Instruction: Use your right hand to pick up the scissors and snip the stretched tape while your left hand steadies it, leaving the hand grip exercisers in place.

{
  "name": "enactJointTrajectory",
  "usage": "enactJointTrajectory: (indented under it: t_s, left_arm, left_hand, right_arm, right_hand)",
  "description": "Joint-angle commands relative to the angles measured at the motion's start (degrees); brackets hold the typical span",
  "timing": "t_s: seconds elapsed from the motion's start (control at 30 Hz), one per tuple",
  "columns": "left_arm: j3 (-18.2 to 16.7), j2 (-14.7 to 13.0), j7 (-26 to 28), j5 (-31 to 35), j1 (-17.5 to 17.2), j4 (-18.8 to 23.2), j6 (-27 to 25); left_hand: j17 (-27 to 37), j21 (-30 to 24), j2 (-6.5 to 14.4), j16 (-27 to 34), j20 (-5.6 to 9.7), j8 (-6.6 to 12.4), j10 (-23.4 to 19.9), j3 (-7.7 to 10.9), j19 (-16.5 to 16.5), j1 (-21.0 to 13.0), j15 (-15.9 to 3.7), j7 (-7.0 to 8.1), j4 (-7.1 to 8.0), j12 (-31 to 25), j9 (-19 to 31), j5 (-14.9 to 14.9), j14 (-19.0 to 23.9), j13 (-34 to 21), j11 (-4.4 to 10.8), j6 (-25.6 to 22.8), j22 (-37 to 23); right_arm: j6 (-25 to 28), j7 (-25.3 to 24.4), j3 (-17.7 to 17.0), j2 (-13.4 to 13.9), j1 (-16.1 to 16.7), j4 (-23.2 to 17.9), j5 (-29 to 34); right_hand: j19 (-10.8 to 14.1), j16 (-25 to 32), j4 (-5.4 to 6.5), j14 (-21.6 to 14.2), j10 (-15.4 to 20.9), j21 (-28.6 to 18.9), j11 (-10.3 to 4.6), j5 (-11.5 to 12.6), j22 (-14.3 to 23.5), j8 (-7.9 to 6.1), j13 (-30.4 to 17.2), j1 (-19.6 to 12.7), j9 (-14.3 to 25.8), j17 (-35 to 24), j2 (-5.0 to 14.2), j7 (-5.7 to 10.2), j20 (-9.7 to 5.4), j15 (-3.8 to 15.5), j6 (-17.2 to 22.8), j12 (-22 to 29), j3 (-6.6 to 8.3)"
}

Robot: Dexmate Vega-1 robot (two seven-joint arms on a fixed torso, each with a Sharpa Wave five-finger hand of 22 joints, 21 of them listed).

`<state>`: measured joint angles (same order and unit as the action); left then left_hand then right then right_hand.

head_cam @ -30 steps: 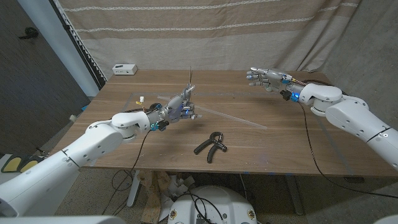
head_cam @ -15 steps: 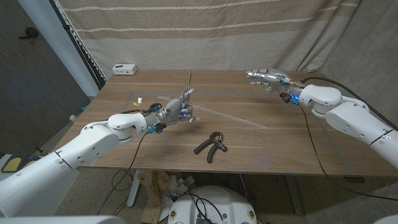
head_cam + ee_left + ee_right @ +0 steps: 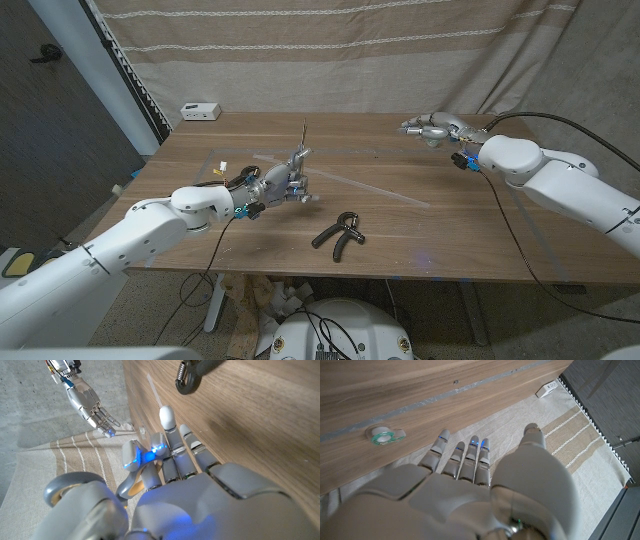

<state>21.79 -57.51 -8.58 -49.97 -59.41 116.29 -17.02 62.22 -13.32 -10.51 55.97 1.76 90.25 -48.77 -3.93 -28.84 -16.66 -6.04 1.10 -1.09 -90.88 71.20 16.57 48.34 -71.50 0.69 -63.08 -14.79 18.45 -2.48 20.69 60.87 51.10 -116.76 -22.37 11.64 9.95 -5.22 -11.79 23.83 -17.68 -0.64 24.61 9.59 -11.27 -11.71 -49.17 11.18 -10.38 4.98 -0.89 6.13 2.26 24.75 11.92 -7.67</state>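
Left hand [image 3: 285, 182] sits low over the bench [image 3: 420, 235], pinching the scissors [image 3: 365, 187] between thumb and finger. A black hand grip exerciser [image 3: 340, 233] lies just beside it, nearer the front edge. Farther back, the right hand [image 3: 432, 127] hovers empty, fingers extended. No readable writing that I can make out.

White-shelled arms, grey metal hand [image 3: 285, 180], blue-lit fingers [image 3: 470, 452]
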Motion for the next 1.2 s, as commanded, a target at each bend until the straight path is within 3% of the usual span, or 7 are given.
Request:
enactJointTrajectory:
  t_s: [0.03, 0.2, 0.3, 0.43, 0.53, 0.8, 1.2]
  left_arm:
    - [-0.3, -1.3, 2.0, 1.4, -0.9, 0.9, -0.5]
    - [0.2, -1.7, 2.7, 2.2, -0.6, 1.1, -1.6]
    - [0.4, -1.9, 4.0, 3.0, -0.6, 1.5, -2.5]
    - [1.0, -1.9, 4.5, 3.8, -0.4, 1.3, -3.2]
    - [1.1, -2.0, 4.6, 3.9, -0.5, 1.2, -3.4]
    - [1.3, -1.9, 4.5, 4.3, -0.4, 1.1, -3.6]
    - [1.0, -1.4, 3.4, 3.5, -0.4, 0.2, -2.8]
  left_hand:
    - [0.2, -0.2, -0.1, 0.5, 0.21, 0.49, -3.1, -16.29, 0.0, 0.0, -1.95, -10.61, -6.23, -0.1, 0.3, 0.5, 0.6, -0.1, 2.26, -10.6, -0.3]
    - [0.2, -0.2, -0.1, 0.7, 0.19, 0.50, -3.3, -16.28, 0.1, 0.1, -2.05, -10.58, -6.29, -0.1, 0.3, 0.6, 0.6, -0.1, 2.27, -10.8, -0.4]
    - [-0.3, -0.2, -0.1, 0.6, 0.22, 0.49, -3.6, -16.27, 0.1, 0.1, -2.09, -10.54, -6.34, -0.1, 0.3, 0.6, 0.7, -0.1, 2.34, -10.9, -0.5]
    - [-0.3, -0.3, -0.1, 0.8, 0.20, 0.49, -3.9, -16.27, 0.0, 0.1, -2.12, -10.53, -6.39, -0.1, 0.3, 0.7, 0.8, -0.1, 2.16, -11.0, -0.5]
    - [-0.3, -0.3, -0.1, 1.0, 0.24, 0.50, -3.9, -16.26, 0.0, 0.1, -2.08, -10.54, -6.47, -0.1, 0.3, 0.8, 0.9, -0.1, 2.20, -11.2, -0.6]
    - [-0.2, -0.3, -0.1, 1.3, 0.28, 0.48, -4.0, -16.27, 0.0, 0.2, -2.11, -10.49, -6.58, -0.1, 0.3, 0.9, 0.8, -0.1, 2.30, -11.3, -0.7]
    - [-0.8, -0.4, -0.1, 1.5, 0.49, 0.46, -4.2, -16.25, -0.2, 0.3, -2.16, -10.41, -6.67, -0.1, 0.2, 1.1, 0.8, -0.1, 2.31, -11.5, -0.7]
  right_arm:
    - [0.9, -1.0, 1.7, 0.7, 0.2, -1.5, 6.8]
    - [-1.6, 0.8, 3.1, 0.7, -0.3, 0.1, 9.6]
    - [-4.8, 2.8, 4.0, 0.3, -0.9, 2.3, 10.8]
    - [-5.6, 2.2, 5.9, 0.0, -1.5, 3.3, 16.2]
    - [-6.3, 1.2, 6.8, -0.2, -1.4, 3.8, 19.8]
    - [-8.6, 3.2, 6.8, -0.5, -1.1, 5.2, 21.8]
    - [-8.1, 5.0, 6.2, 1.1, 0.3, 4.5, 25.1]
  right_hand:
    - [-1.2, -0.3, -0.09, 2.5, -1.9, 1.4, -0.57, 1.0, 0.1, 0.07, 0.0, -0.8, 0.2, -0.1, 0.00, 1.08, -0.61, 0.29, -0.7, -0.1, -0.57]
    - [-5.5, -0.2, 0.01, 6.4, -5.5, 4.7, -1.76, 1.7, 0.2, 0.47, 0.1, -0.8, 0.1, -0.1, 0.48, 2.65, -1.24, 0.29, -3.5, -0.6, -0.87]
    - [-8.8, -0.3, 0.29, 12.0, -11.4, 6.7, -2.33, 2.4, 0.4, 0.74, 0.1, -0.6, 0.1, -0.1, 1.02, 3.54, -3.13, 0.33, -8.0, -1.2, -1.40]
    - [-11.3, 0.2, 0.29, 16.7, -19.5, 6.9, -2.94, 3.2, 0.5, 1.68, 0.1, -0.8, 0.1, 0.0, 1.36, 4.37, -5.36, 0.90, -21.3, -1.2, -2.17]
    - [-11.5, 0.1, 0.25, 18.0, -21.9, 6.8, -3.97, 3.6, 0.5, 1.50, 0.2, -1.1, 0.1, 0.0, 1.97, 4.71, -6.32, 1.97, -25.2, -1.2, -2.09]
    - [-13.5, -0.2, -0.10, 21.1, -24.8, 7.3, -6.63, 3.9, 0.5, 0.50, 0.2, -2.1, 0.0, 0.1, 2.52, 5.59, -8.49, 3.48, -26.1, -1.2, -1.92]
    - [-15.8, -0.3, -0.80, 24.6, -28.3, 7.4, -6.39, 4.3, 0.5, 0.46, 0.3, -3.6, -0.1, 0.2, 2.62, 5.44, -8.88, 3.71, -28.6, -1.2, -1.84]
